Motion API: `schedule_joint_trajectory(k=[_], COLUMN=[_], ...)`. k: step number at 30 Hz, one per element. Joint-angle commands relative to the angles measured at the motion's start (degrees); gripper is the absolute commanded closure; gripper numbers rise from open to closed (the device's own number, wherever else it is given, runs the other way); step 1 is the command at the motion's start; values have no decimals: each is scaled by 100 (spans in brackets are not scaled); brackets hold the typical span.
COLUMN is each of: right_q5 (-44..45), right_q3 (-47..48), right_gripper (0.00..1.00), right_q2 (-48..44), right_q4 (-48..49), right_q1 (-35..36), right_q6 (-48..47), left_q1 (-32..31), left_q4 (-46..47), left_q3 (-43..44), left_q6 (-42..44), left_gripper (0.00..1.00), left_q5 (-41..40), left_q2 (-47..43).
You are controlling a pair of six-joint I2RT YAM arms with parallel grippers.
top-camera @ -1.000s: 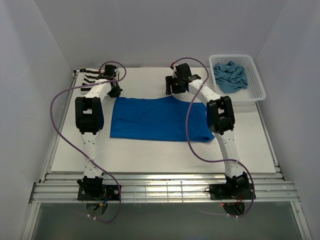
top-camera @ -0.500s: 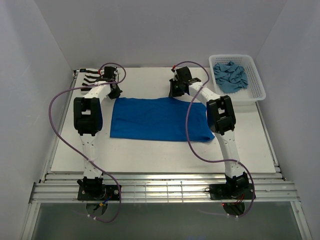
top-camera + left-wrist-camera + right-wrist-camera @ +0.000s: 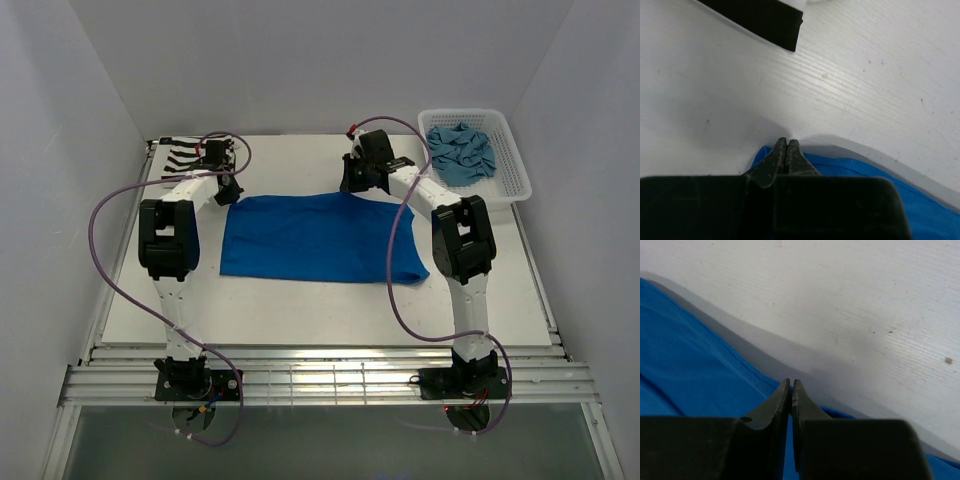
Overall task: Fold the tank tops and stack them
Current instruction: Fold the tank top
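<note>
The royal blue tank top [image 3: 315, 238] lies spread flat mid-table. My left gripper [image 3: 228, 192] is shut on its far left corner, and the left wrist view shows my closed left gripper [image 3: 785, 142] with blue cloth [image 3: 865, 170] under it. My right gripper [image 3: 352, 185] is shut on the far edge, right of the middle; in the right wrist view the right gripper [image 3: 790, 382] pinches the blue hem [image 3: 685, 365]. The striped tank top [image 3: 185, 155] lies folded at the table's far left corner. The teal tank top [image 3: 460, 150] is crumpled in the basket.
The white lattice basket [image 3: 510, 185] stands at the far right corner of the table. A black band of the striped top [image 3: 760, 20] lies just beyond my left gripper. White walls close in the table at the back and on both sides.
My right gripper has shut on the blue top's far edge, right of the middle. The right arm's elbow has swung to the right, and the cloth's far edge now bows slightly.
</note>
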Motion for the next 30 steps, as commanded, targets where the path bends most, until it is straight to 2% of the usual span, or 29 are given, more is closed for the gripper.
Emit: schedule_joint_trajectory(k=[1,19,30], right_q5=[-111,-463,-419], right_q3=[-442,-2638,-3202], right_gripper=[92,92,92], right_q2=[-594,-1790,-2142], right_q4=[533,1289,1377], right_q1=[43,174,315], right_q6=[-177,-45,8], left_q1=[3,-5,-6], left_q4=[282,880,907], left_q3=[-329,-2026,-2624], left_q6=[69,51,-98], left_gripper=[100,100,100], left_q5=[36,-218,-351], left_q2=[-795,-2035,-2527])
